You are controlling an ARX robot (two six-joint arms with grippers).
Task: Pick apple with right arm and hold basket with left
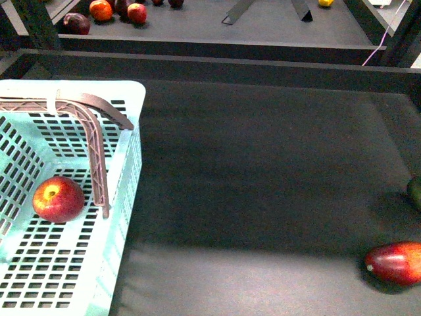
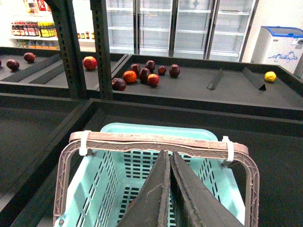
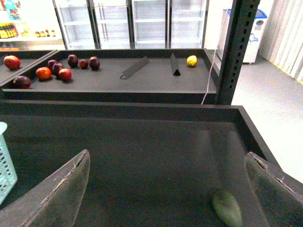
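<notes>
The red apple (image 1: 58, 199) with yellow patches lies inside the pale mint-blue basket (image 1: 125, 171), at the left of the front view. The basket's brownish-mauve handles (image 1: 92, 131) lean over its rim. In the left wrist view my left gripper (image 2: 167, 155) is shut and empty, just above the basket (image 2: 109, 184) and close behind its raised handles (image 2: 156, 142). The apple is hidden there. In the right wrist view my right gripper (image 3: 168, 163) is open and empty over the dark shelf mat, with a sliver of the basket (image 3: 5, 161) at the edge. Neither arm shows in the front view.
A dark red mango-like fruit (image 1: 396, 263) and a dark green fruit (image 1: 415, 192) lie at the right of the mat; the green fruit also shows in the right wrist view (image 3: 227, 208). The far shelf holds several red fruits (image 1: 100, 10) and a yellow one (image 3: 191, 60).
</notes>
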